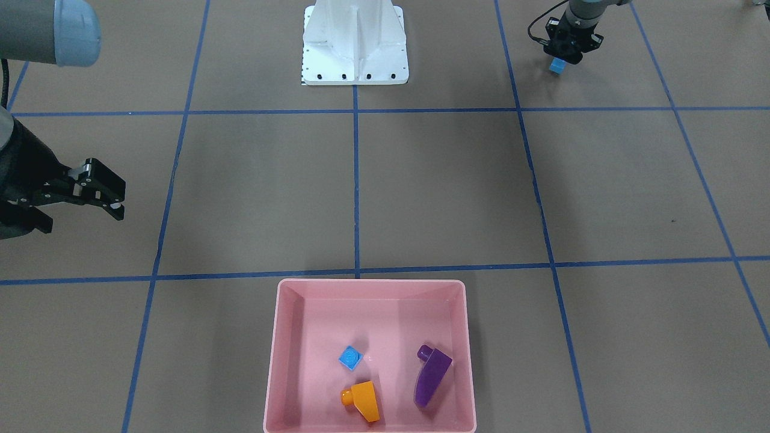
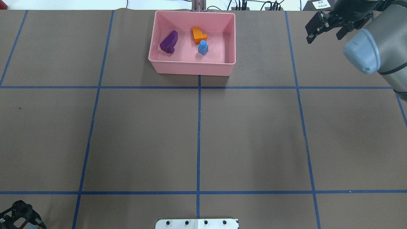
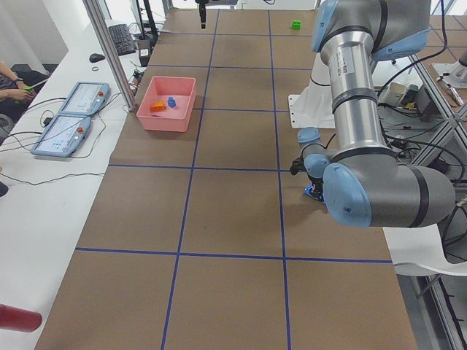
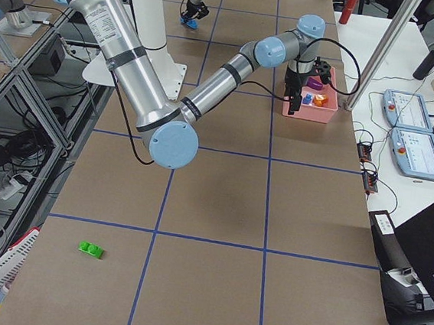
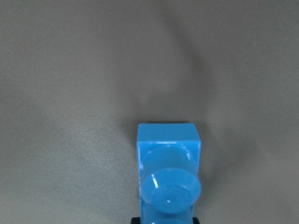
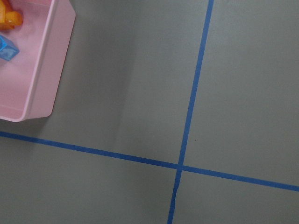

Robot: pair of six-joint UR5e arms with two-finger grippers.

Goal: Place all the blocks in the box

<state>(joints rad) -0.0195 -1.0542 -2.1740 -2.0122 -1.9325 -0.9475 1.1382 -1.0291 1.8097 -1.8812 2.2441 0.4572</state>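
The pink box [image 1: 289, 361], clipped at the front view's bottom edge, holds the purple block [image 1: 432, 376], orange block [image 1: 365, 402] and tiny blue block [image 1: 350, 358]; the right gripper [image 1: 120, 203] gapes empty at mid-left, the left gripper [image 1: 562, 61] at upper right pinches the half-hidden long blue block [image 1: 557, 67], and the green block [image 4: 91, 249] lies lower left in the right-side view.

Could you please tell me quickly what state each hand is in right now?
Left hand: closed on a blue block.
Right hand: open, empty.
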